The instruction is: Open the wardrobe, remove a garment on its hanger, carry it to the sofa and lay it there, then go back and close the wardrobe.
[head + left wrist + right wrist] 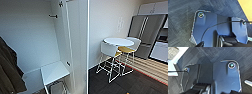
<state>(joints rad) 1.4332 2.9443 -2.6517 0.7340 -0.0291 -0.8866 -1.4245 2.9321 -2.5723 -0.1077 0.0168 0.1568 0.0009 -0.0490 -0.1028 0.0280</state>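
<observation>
Here: white wardrobe open, dark coat inside at left, low shelf; tools' state n/k.

1. Smooth matt white panels on the wardrobe, low shelf alike.
2. Soft dark cloth on the coat.
3. Thin white metal legs under the chairs.
4. Rough dark carpet on the floor.

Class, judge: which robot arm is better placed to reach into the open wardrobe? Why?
Likely left: the wardrobe lies left in the head view, its door toward the right; both wrists face carpet.
</observation>
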